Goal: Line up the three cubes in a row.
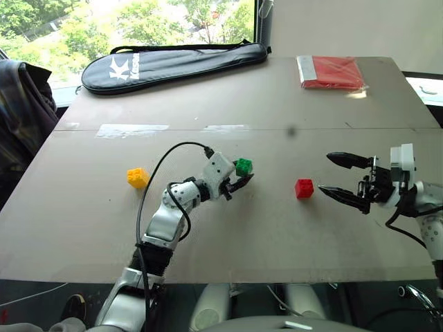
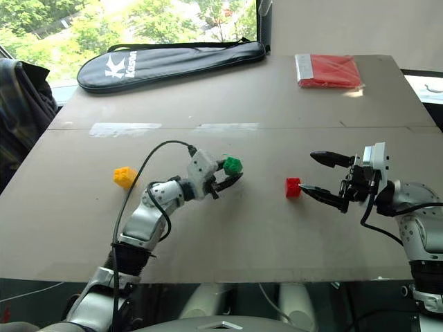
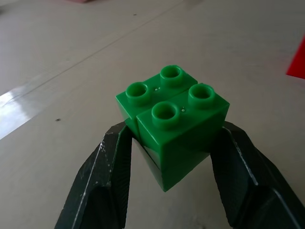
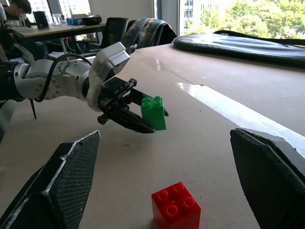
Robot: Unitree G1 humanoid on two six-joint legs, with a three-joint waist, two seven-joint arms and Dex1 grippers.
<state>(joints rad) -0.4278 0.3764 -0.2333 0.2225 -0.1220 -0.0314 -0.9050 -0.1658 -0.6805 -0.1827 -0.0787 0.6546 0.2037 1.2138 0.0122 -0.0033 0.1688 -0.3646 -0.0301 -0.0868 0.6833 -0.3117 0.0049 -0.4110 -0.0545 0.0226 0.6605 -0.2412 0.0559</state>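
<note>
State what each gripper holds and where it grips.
Left gripper pinches the green cube by two opposite side faces, lifted off the table. Right gripper holds nothing.

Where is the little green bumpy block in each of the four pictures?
Left eye view: the small green studded plastic cube sits mid-table, pinched by the left gripper.
Right eye view: same spot, centre of the table.
Left wrist view: big and central between the two black fingers.
Right wrist view: held above the table, beyond the small red studded plastic cube.
Shared landmark: the red cube, lying on the side of the right gripper.
</note>
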